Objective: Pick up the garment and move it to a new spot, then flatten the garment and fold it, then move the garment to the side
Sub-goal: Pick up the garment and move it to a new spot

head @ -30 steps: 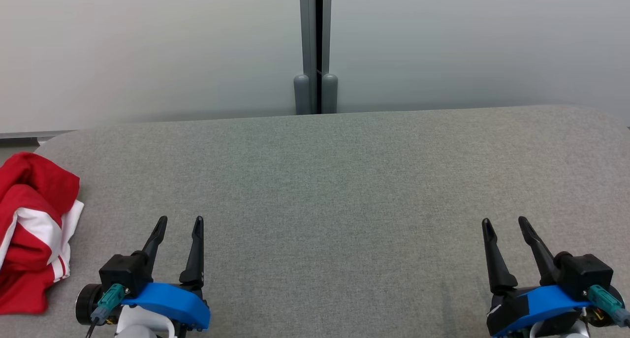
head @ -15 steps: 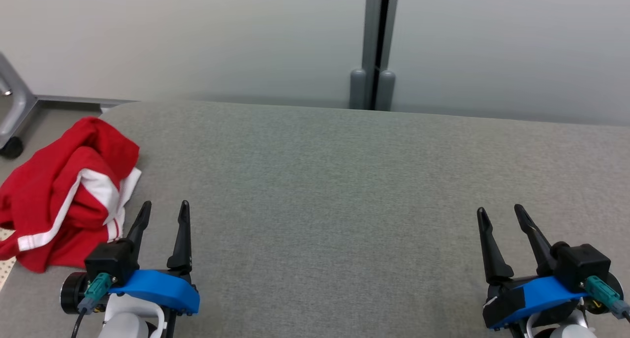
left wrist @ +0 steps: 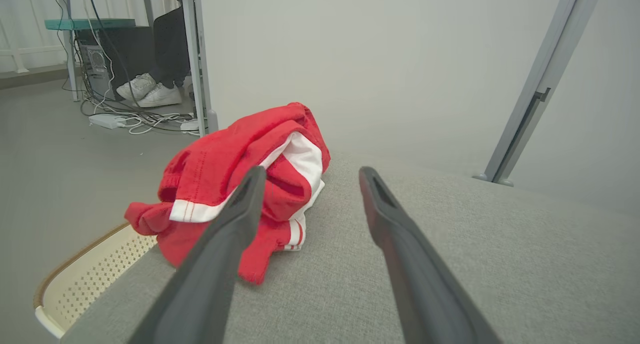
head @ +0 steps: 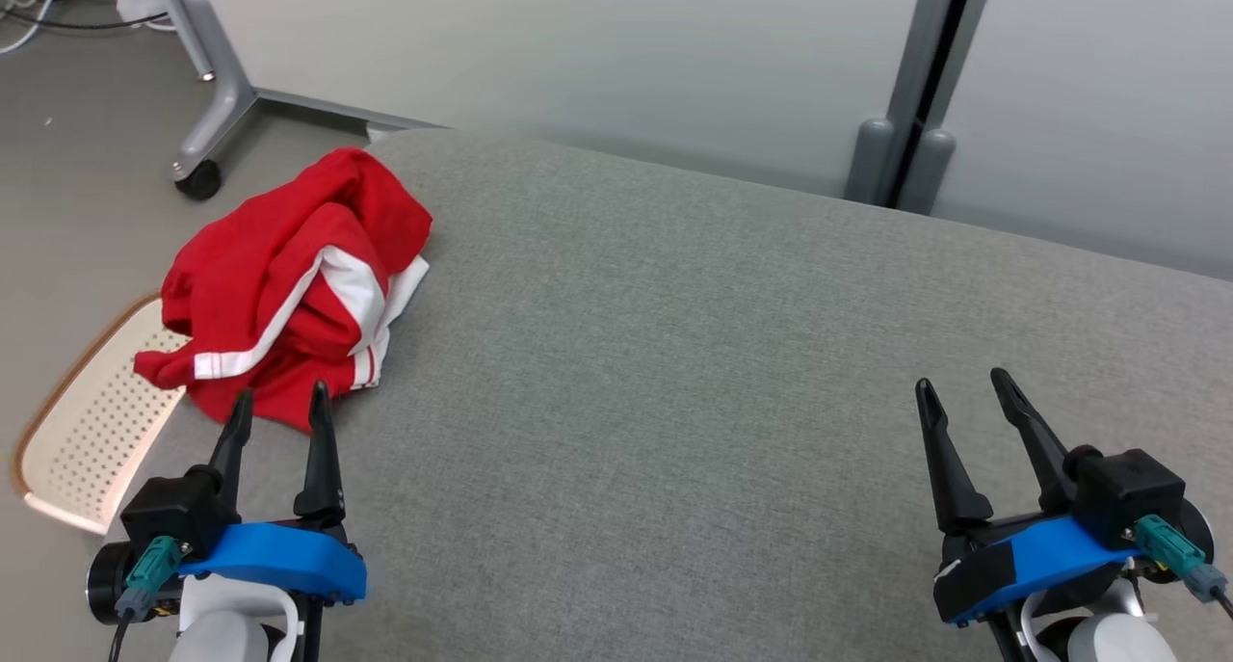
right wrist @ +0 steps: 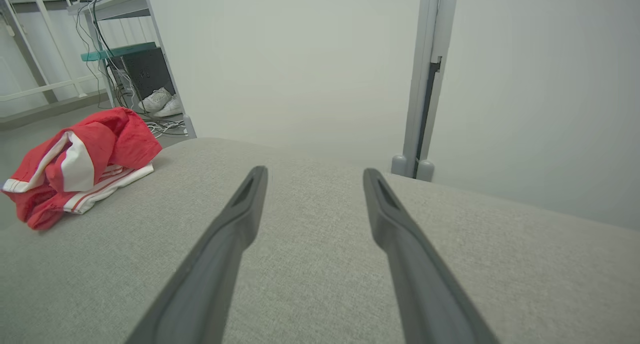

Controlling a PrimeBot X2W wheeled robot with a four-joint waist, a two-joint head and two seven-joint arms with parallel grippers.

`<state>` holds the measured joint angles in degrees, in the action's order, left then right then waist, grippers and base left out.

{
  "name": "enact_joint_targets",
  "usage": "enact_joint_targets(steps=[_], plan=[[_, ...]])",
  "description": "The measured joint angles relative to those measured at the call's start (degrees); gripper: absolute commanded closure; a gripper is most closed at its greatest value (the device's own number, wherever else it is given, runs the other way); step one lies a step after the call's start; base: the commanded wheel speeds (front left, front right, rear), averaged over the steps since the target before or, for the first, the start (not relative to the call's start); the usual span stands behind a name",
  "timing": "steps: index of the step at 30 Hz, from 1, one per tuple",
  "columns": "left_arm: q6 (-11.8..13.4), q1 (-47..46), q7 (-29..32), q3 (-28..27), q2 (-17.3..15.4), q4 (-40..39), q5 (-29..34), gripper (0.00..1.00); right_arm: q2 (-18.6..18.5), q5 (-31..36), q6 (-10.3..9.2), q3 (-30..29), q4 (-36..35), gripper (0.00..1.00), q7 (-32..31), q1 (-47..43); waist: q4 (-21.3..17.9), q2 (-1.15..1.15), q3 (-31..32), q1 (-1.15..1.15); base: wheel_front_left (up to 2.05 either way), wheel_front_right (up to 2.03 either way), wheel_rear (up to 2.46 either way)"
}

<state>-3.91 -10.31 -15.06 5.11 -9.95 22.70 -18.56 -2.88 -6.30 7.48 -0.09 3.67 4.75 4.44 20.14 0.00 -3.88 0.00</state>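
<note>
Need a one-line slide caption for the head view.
Crumpled red-and-white garment at the left edge of the grey table; left gripper and right gripper open, empty.

The robot's two arms sit low in the head view, the left tool (head: 279, 394) at lower left and the right tool (head: 963, 383) at lower right. Each tool's two long dark fingers (head: 320, 450) are spread wide, pointing forward and gripping nothing. A blue bracket (head: 279, 566) caps each pale wrist (head: 231, 635), with a green plug (head: 154, 564) on its outer side.
</note>
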Motion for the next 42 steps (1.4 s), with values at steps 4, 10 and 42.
enact_joint_targets(steps=[4, 10, 42], plan=[[-0.18, 0.07, 0.0, -1.02, 0.71, -0.32, 0.49, 0.0, 0.0, 0.55, 0.0, 0.12, -0.98, 0.0, -0.76, 0.14, 2.2, 0.0, -1.13, 0.0, 0.0, 0.0, 0.0], [-0.82, 0.17, 0.0, -2.48, 1.55, -0.42, 1.04, 0.0, -0.01, 0.7, 0.0, 0.16, -1.66, 0.0, -1.65, 0.63, 3.82, 0.0, -2.33, 0.0, 0.0, 0.0, 0.0], [-3.54, -29.89, 0.23, 3.23, -0.1, 31.27, -6.46, 1.0, -4.72, 3.87, 0.0, -0.98, -10.51, 0.0, -8.21, 7.93, 1.96, 0.01, -21.43, 0.01, 0.0, 0.0, 0.0]])
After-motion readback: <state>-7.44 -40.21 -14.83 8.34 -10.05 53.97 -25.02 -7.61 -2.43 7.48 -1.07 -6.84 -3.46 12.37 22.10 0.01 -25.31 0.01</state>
